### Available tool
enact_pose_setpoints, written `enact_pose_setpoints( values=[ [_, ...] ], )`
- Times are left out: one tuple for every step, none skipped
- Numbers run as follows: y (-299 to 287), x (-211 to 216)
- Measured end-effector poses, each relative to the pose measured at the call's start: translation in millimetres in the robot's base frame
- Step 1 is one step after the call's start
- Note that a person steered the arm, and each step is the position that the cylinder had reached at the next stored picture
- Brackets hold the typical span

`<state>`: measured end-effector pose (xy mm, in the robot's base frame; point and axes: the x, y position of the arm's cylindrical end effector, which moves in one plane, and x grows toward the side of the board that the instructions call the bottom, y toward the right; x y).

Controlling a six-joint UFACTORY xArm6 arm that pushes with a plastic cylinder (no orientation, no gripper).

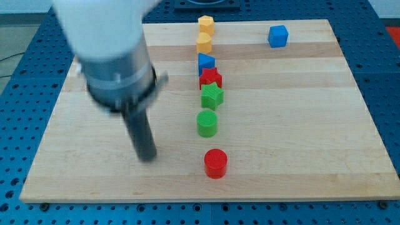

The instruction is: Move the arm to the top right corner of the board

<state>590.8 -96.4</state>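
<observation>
My tip (148, 157) rests on the wooden board (300, 125) at the lower left, left of the red cylinder (215, 163). A column of blocks runs down the board's middle: a yellow hexagon block (206, 24), a yellow block (204, 42), a blue block (206, 62), a red star (210, 78), a green star (212, 95), a green cylinder (207, 122) and the red cylinder. A blue cube (278, 35) sits near the top right corner, far from my tip.
The arm's white and grey body (109, 50) covers the board's upper left part. Around the board lies a blue perforated table (381, 94).
</observation>
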Motion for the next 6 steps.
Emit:
enact_pose_setpoints(
  values=[
    [9.6, 26.3],
    [14.3, 27.9],
    [73.7, 26.6],
    [171.8, 26.5],
    [242.7, -5.7],
    [292.4, -89.4]
  ],
)
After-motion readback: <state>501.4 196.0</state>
